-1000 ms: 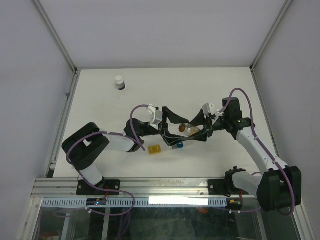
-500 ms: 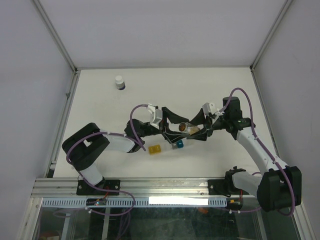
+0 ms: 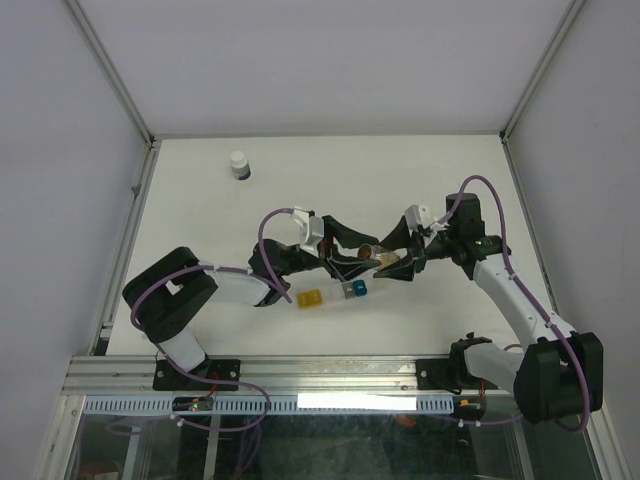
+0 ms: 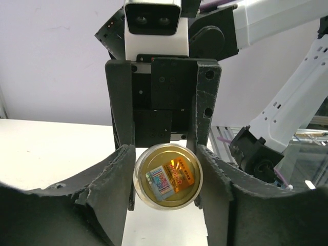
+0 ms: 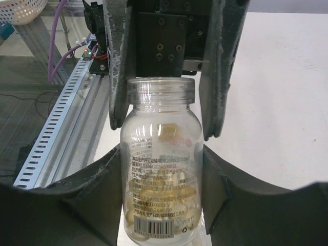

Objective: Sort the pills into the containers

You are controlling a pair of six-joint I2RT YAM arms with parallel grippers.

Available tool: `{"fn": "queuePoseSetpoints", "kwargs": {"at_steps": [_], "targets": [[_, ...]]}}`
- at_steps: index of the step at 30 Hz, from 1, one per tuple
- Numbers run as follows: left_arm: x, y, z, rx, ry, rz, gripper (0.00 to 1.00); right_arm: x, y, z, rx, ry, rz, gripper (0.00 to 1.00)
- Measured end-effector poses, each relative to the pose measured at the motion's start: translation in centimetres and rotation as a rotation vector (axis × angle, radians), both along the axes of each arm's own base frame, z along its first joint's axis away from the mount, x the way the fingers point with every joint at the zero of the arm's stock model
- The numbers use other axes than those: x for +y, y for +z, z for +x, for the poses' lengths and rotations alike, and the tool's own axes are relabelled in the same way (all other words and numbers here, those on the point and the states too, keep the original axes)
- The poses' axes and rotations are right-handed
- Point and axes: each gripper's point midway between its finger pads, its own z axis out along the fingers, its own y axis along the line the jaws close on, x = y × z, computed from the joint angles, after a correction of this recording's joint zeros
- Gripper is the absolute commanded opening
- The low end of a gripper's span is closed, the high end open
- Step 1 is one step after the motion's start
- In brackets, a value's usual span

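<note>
Held the clear vial (image 5: 160,128) across its body in the right gripper (image 5: 163,177), pads pressed to both sides of the glass and set only as wide as the vial. Kept it lying on its side, clear of the worktop (image 3: 420,180), at the middle where both arms met. Saw the pills (image 5: 156,202) through the wall as a pale tan heap behind the printed label, gathered at the end nearer the right wrist.

Brought the left gripper (image 4: 166,159) head-on to the other end, with one of its fingers (image 4: 114,179) on each side of the round gold cap (image 4: 169,179). Stood partly open, close against the cap on both sides. Could not tell whether gripping the cap or merely beside it.

Found the containers (image 3: 335,293) flat on the worktop as a short strip, just on the near side of the two grippers in the overhead view. Made out a yellow cube (image 3: 310,298) at the left end, a blue cube (image 3: 359,290) at the right end, and clear plastic between. Could not tell whether open or holding any pills.

Noted a small dark bottle (image 3: 239,164) with a white cap, upright, well apart near the far left corner.
</note>
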Motion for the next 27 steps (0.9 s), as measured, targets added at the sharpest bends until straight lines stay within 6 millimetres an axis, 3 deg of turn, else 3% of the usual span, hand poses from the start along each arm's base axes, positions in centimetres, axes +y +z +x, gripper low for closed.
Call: {"fn": "queuePoseSetpoints", "kwargs": {"at_steps": [4, 5, 14, 18, 22, 23, 25, 27], "targets": [[0.1, 0.3, -0.1, -0.006, 0.003, -0.007, 0.04, -0.1, -0.1, 0.1, 0.016, -0.012, -0.011, 0.00], [0.0, 0.2, -0.2, -0.001, 0.002, -0.006, 0.00, -0.1, -0.2, 0.2, 0.016, -0.016, -0.013, 0.00], [0.7, 0.3, -0.2, 0.178, 0.127, -0.057, 0.00, 0.2, -0.4, -0.1, 0.100, -0.024, -0.030, 0.00], [1.0, 0.4, 1.2, 0.418, 0.361, -0.080, 0.00, 0.4, -0.3, 0.8, 0.082, -0.056, -0.041, 0.00], [1.1, 0.4, 2.7, 0.551, 0.507, -0.102, 0.00, 0.4, -0.2, 2.0, 0.040, -0.101, -0.053, 0.00], [1.1, 0.3, 3.2, 0.581, 0.534, -0.105, 0.10, 0.4, -0.2, 2.3, 0.030, -0.116, -0.057, 0.00], [1.0, 0.3, 3.8, 0.629, 0.572, -0.105, 0.38, 0.3, -0.2, 2.9, 0.013, -0.140, -0.061, 0.00], [0.9, 0.2, 4.4, 0.669, 0.601, -0.101, 0.58, 0.2, -0.2, 3.4, 0.003, -0.161, -0.066, 0.00]]}}
